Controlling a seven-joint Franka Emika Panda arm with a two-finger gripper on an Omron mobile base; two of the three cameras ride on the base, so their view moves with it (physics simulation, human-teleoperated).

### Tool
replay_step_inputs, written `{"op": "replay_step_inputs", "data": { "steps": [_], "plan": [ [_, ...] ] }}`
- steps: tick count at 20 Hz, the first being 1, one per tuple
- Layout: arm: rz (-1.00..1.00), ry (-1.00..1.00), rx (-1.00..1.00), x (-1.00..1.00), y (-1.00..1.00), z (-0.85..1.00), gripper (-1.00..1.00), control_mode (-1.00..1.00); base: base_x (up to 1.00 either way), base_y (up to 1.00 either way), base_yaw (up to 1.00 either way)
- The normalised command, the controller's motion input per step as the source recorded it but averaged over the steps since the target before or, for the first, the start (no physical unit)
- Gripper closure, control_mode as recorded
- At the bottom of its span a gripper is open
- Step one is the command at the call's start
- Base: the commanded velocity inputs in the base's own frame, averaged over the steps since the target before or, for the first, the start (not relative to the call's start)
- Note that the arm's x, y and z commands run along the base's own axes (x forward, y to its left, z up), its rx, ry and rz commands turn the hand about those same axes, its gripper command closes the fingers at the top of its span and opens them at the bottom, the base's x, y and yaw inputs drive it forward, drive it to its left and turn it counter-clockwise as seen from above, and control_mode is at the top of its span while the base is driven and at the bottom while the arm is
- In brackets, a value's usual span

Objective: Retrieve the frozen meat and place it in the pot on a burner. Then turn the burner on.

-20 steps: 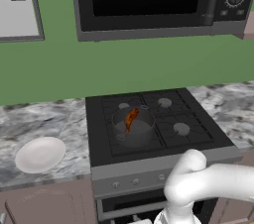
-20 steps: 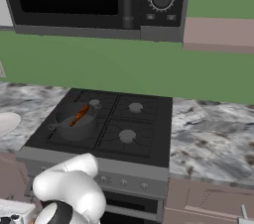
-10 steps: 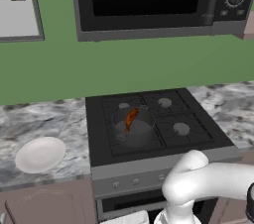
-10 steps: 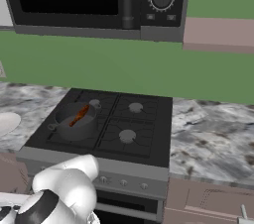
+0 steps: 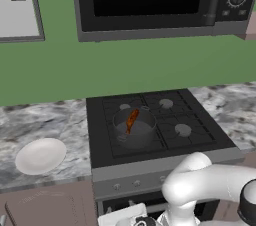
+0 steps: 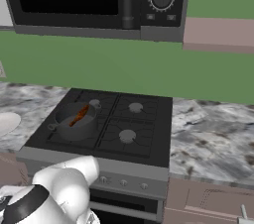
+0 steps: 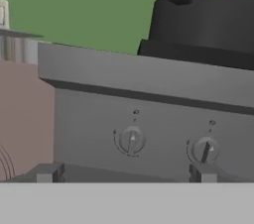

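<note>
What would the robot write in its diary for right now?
meat: in pot on front-left burner | gripper: open, facing stove knobs | burner: not yet turned on

Glossy white rounded arm (image 5: pixel 210 185) segments joined by dark, near-black joint bands.

The pot (image 5: pixel 134 128), round, dark grey, with short straight walls and small side handles, sits upright on the stove's front-left burner. The meat (image 5: pixel 131 120), a small reddish-brown, orange-glazed drumstick, lies inside it, leaning slantwise with one end up against the pot's far rim.
</note>
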Motion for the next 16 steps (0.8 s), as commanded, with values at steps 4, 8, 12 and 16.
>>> {"op": "replay_step_inputs", "data": {
  "steps": [4,8,12,16],
  "plan": [
    [0.00,0.00,0.00,0.32,-0.05,0.00,-1.00,-1.00,0.00,0.00,0.00],
    [0.00,0.00,0.00,0.32,-0.09,0.00,-1.00,-1.00,0.00,0.00,0.00],
    [0.00,0.00,0.00,0.32,-0.09,0.00,-1.00,-1.00,0.00,0.00,0.00],
    [0.00,0.00,0.00,0.26,-0.04,0.00,-1.00,-1.00,0.00,0.00,0.00]
  ]
}}
